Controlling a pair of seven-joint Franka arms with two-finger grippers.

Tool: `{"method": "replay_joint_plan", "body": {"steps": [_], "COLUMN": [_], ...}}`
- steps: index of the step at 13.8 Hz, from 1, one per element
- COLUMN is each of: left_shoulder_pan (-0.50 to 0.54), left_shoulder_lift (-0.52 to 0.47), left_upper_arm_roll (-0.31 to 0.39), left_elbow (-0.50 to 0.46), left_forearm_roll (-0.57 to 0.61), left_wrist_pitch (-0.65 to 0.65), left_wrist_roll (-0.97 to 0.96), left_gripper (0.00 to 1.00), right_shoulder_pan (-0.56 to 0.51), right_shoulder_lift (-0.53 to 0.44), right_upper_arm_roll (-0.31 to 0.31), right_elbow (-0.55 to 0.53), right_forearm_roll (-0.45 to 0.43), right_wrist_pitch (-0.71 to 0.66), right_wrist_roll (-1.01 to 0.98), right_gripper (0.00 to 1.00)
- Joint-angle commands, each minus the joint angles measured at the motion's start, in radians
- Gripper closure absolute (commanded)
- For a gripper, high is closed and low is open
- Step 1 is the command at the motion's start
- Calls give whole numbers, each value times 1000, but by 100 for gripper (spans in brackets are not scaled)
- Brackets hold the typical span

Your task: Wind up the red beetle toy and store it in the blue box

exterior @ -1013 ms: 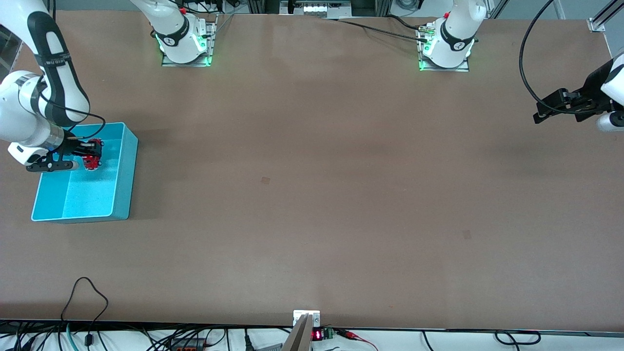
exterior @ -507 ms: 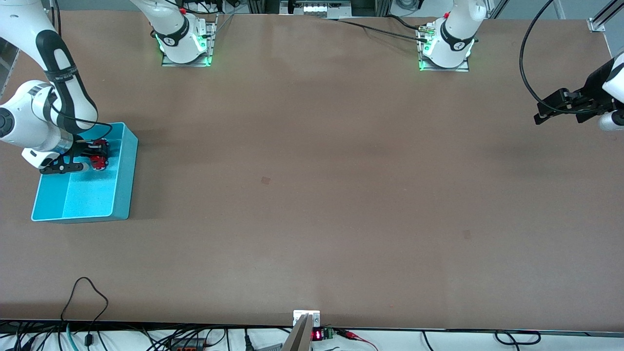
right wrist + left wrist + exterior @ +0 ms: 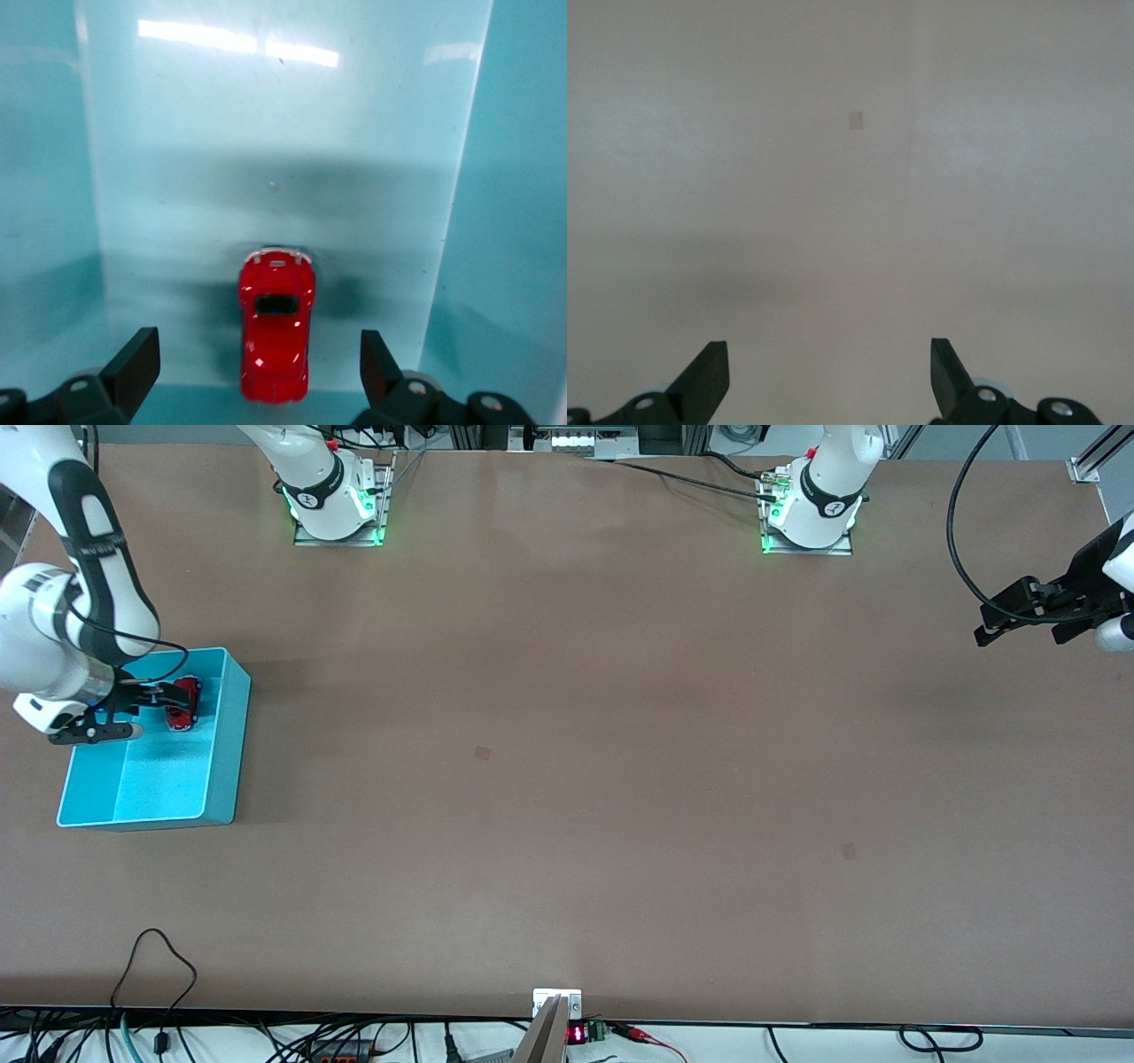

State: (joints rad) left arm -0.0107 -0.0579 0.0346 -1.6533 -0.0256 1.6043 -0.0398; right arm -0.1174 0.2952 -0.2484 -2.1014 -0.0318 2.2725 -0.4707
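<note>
We see the right gripper (image 3: pixel 257 376) with its jaws spread wide and holding nothing; the red beetle toy (image 3: pixel 275 335) lies free below the gap between the two fingers (image 3: pixel 131 365), touching neither. In the right wrist view the car rests on its wheels on the floor of the blue box (image 3: pixel 266 142), its long axis running along the line between the jaws and out toward the box wall ahead. Its silvery bumper end faces that wall and its opposite end faces the gripper. A dark window shows on its roof side.

In the front view we find the right gripper (image 3: pixel 164 701) hanging low over the blue box (image 3: pixel 226 762), at the part of the box farther from the front camera. The red beetle toy (image 3: pixel 184 702) sits there inside it, close to the wall farthest from the front camera. The box holds only the car. The box stands at the right arm's end of the bench.

The left gripper (image 3: pixel 830 376) waits over the bench at the left arm's end, jaws wide and holding nothing; in the front view the left gripper (image 3: pixel 997 622) hangs well apart from the box.
</note>
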Motion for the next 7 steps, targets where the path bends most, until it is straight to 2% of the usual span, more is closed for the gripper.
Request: {"method": "replay_joint_plan", "body": {"steps": [1,4,7], "left_shoulder_pan": [9,8,8], "left_shoulder_lift": [-26,-28,-30], "left_upper_arm_roll": [-2,-4,-4], "left_elbow": [-37,-39,-39], "left_forearm_roll": [-11,-10,-8], "left_wrist_pitch": [8,6,11], "left_wrist_roll": [17,21,23], "left_gripper": [0,0,0], "right_shoulder_pan": [40,83,90], "right_shoulder_lift": [-94,-139,-165], "right_upper_arm_roll": [4,9,116], "right_elbow": [124,288,411], "right_forearm_roll": [4,6,0], "right_wrist_pitch": [-222,-413,-536], "right_wrist_roll": [18,20,70], "right_gripper": [0,0,0]}}
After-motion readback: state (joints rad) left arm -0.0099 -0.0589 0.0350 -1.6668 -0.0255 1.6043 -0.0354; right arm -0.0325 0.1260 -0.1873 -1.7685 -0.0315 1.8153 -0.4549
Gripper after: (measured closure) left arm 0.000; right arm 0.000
